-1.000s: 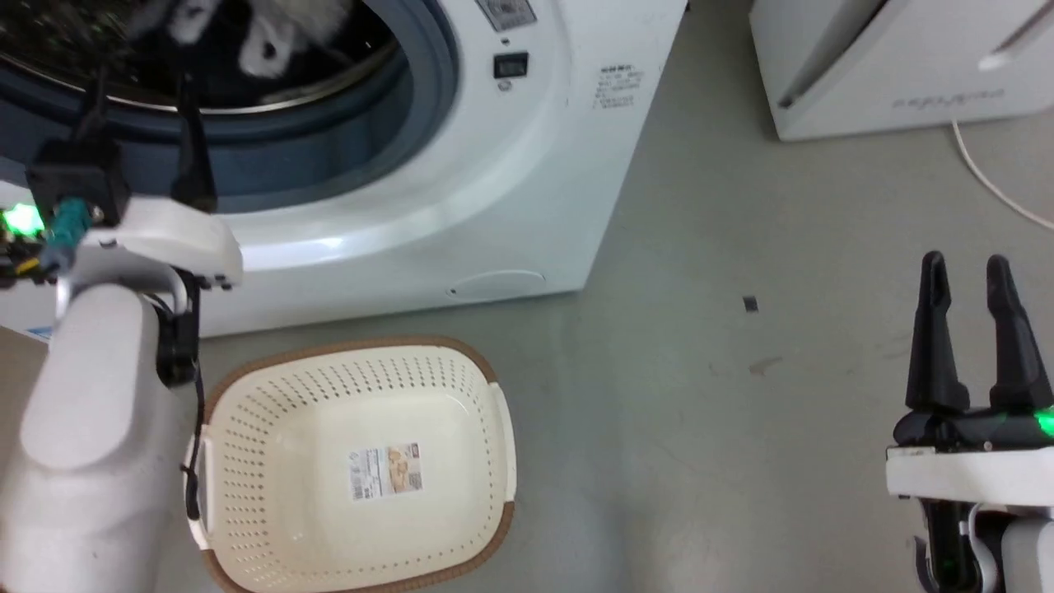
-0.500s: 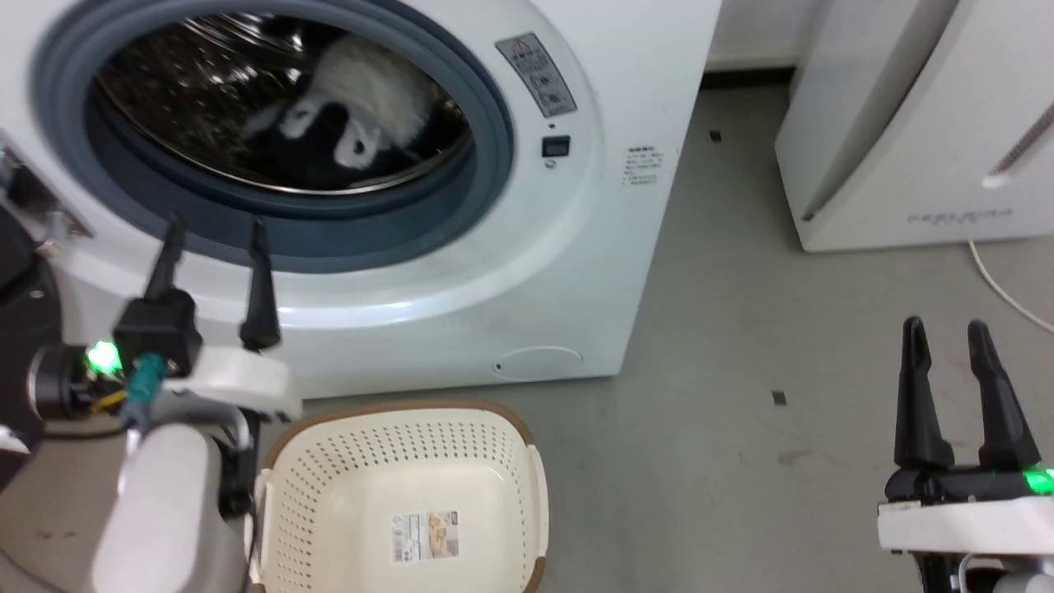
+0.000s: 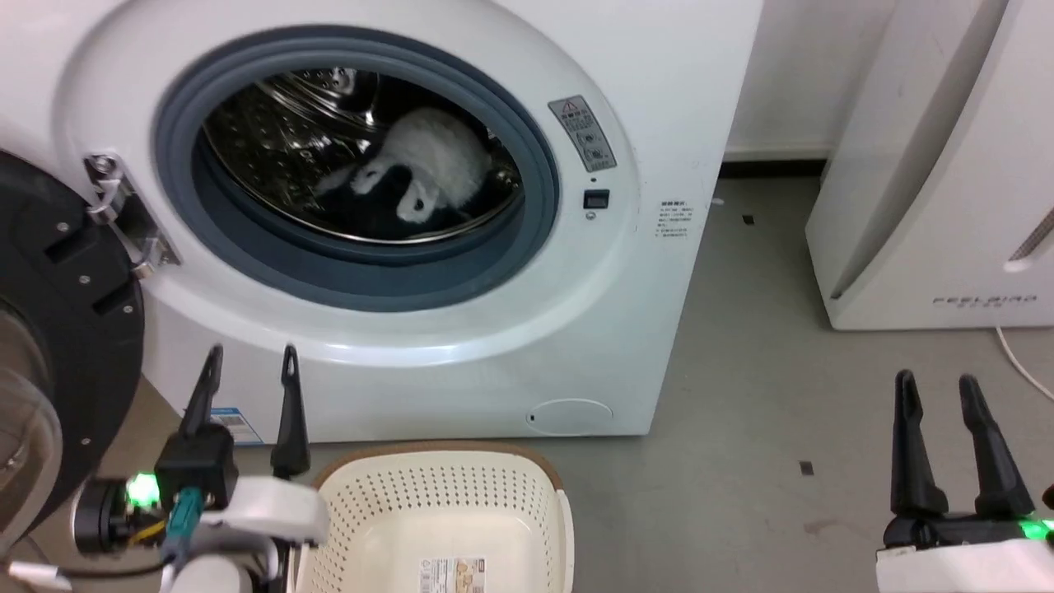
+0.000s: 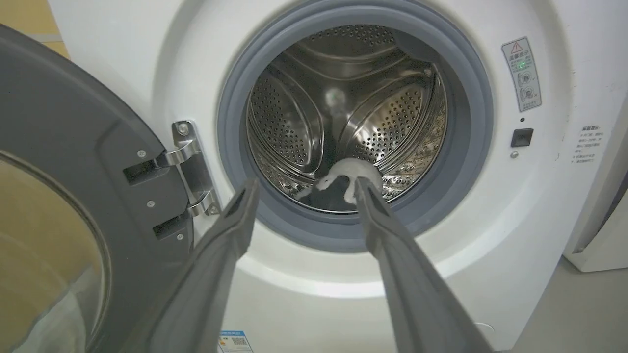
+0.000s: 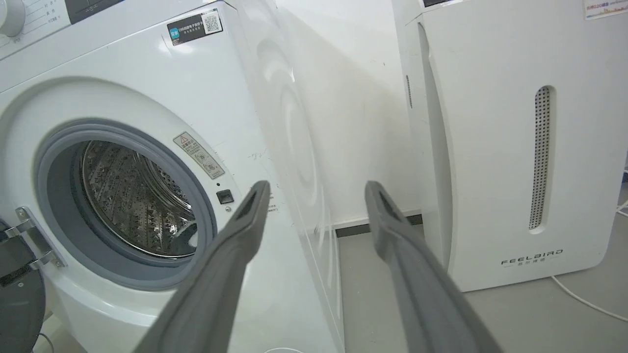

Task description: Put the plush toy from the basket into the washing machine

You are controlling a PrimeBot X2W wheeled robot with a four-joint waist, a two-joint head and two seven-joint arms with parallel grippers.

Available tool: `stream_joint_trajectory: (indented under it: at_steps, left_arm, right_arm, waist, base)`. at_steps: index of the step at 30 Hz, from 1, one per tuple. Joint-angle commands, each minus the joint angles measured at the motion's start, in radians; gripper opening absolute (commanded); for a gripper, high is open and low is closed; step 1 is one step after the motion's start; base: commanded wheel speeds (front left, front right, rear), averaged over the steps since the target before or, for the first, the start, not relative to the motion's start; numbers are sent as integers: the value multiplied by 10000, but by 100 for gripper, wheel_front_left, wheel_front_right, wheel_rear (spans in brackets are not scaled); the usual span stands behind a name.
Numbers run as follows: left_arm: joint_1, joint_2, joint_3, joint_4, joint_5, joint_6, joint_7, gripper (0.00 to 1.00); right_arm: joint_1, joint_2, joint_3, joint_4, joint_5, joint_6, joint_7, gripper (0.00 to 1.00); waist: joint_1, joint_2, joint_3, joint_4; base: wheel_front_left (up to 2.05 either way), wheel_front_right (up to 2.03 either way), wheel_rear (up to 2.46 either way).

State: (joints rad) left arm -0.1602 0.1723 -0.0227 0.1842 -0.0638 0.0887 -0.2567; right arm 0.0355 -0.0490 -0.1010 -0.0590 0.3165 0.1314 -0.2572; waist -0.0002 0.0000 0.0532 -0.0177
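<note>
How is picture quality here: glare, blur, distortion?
Head view: evenly lit, glints on the drum, plush toy readable. Left wrist view: washing machine sharp, left gripper soft up close. Right wrist view: right gripper blurred, FEELBIRD lettering legible.

Left pincer [image 3: 252, 356] and right pincer [image 3: 936, 383] both point up, jaws parted (a green light [image 3: 142, 487] glows at each wrist).

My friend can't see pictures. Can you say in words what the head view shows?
The plush toy lies in the drum of the washing machine, with the door open at the left. The basket on the floor in front looks empty. The left tool and right tool are open, holding nothing.
</note>
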Motion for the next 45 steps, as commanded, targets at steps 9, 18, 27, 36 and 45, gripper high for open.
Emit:
stream_joint_trajectory:
  at_steps: [9,18,27,36,45]
  left_arm:
    - [1370,-393,384,-505,124,-99,-51,100]
    - [1652,-525,469,-616,191,-117,17,0]
    - [1649,-569,450,-692,214,-166,181,0]
    - [1645,-619,433,-781,246,-221,364,0]
    - [1641,-669,416,-869,279,-277,548,0]
  right_arm:
    - [491,-12,-79,98,-153,-7,-46,100]
    - [558,2,-134,265,-95,0,11,0]
    - [500,1,-61,286,-290,0,176,0]
    - [434,0,21,309,-511,-1,360,0]
    - [368,-1,104,333,-733,-2,545,0]
  waist:
    - [2,0,-503,481]
    - [2,0,-680,697]
    - [2,0,-671,665]
    - [2,0,-660,627]
    - [2,0,-649,590]
  base:
    - [0,0,0]
    - [0,0,0]
    - [0,0,0]
    - [0,0,0]
    - [0,0,0]
